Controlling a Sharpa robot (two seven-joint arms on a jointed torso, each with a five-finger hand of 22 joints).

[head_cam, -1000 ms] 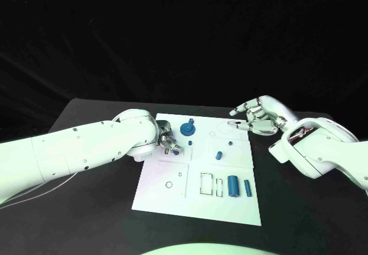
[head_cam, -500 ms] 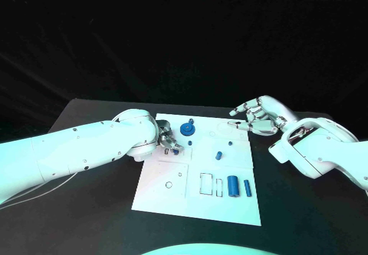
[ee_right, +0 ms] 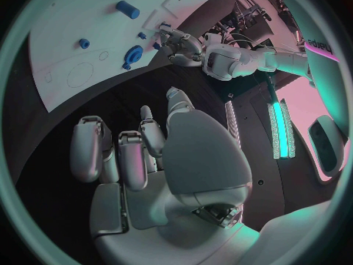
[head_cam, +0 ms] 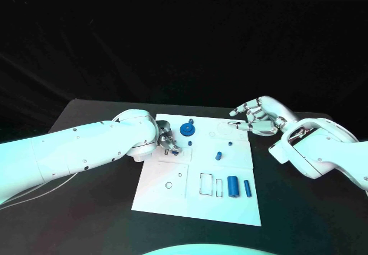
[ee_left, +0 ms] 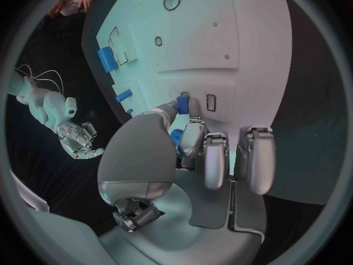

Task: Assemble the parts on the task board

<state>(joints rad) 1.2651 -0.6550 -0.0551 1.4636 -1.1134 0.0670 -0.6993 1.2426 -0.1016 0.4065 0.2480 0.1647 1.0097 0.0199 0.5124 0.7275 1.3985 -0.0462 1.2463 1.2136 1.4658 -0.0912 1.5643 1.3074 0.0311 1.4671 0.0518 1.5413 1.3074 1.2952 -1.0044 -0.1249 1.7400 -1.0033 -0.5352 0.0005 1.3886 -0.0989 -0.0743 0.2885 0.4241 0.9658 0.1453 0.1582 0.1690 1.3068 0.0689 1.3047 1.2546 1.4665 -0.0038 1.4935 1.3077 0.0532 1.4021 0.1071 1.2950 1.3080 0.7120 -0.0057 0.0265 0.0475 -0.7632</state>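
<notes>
The white task board [head_cam: 173, 180] lies mid-table. My left hand [head_cam: 168, 143] hovers low over the board's left side and pinches a small blue part [ee_left: 182, 105] between thumb and finger, right beside a small rectangular slot [ee_left: 211, 102]. My right hand [head_cam: 257, 118] hangs above the board's far right corner, fingers loosely curved and apart, holding nothing. On the board are a blue gear-like disc [head_cam: 187, 128], a small peg [head_cam: 189, 142], a short peg [head_cam: 218, 155] and two cylinders lying flat near the rectangular outlines. The right wrist view shows the disc [ee_right: 134, 54] and my left hand [ee_right: 180, 44].
Black table [head_cam: 92, 212] surrounds the board on all sides. My left forearm [head_cam: 76, 151] lies across the table's left part, and my right forearm [head_cam: 322, 151] crosses the right part. A ring-shaped hole [head_cam: 168, 185] and rectangular outlines [head_cam: 206, 183] mark the board's near half.
</notes>
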